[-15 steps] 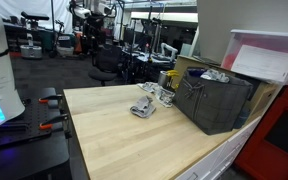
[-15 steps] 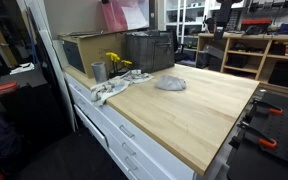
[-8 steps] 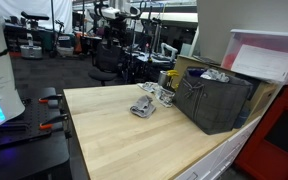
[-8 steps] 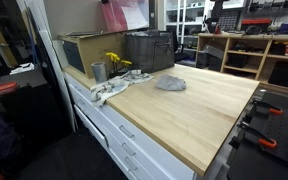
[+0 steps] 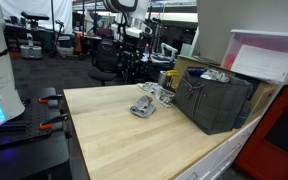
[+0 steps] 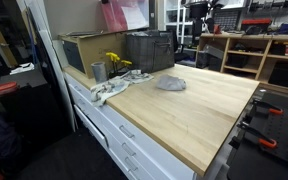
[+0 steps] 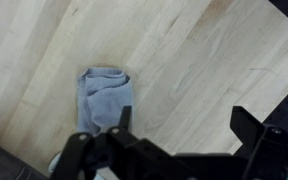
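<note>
Wrist view: gripper (image 7: 187,125) hangs wide open and empty above a crumpled blue-grey cloth (image 7: 106,97). The cloth's long axis runs top-to-bottom, near the wooden tabletop's (image 7: 204,60) lower-left edge.

Arm (image 5: 127,12) closer over the cloth (image 5: 144,108)

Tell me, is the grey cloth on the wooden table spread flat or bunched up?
Bunched up: in the wrist view the cloth is a small heap with folds and creases, not a flat sheet.
</note>
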{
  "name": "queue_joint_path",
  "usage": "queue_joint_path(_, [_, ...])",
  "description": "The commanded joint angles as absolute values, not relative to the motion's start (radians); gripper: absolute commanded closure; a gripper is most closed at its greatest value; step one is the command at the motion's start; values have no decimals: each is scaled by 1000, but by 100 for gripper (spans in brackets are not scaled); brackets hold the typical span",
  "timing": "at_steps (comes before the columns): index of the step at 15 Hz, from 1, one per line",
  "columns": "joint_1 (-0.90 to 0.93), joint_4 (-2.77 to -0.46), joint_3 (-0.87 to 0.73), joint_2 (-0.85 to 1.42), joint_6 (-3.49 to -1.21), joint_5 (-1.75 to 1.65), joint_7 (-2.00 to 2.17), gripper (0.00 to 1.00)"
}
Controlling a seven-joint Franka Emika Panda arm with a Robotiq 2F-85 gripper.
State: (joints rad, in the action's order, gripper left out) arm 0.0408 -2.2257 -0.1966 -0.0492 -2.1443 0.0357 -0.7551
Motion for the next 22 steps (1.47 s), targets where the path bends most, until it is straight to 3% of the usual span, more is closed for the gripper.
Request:
queue_joint_path(1, [6, -2085, -135, 116, -2118, 57, -844, 0])
queue_joint_path(9, [-93, -1789, -26, 418, -2062, 48, -884, 0])
queue_joint_path(22, [-185, -1424, 18, 737, -1946, 4, -914, 0])
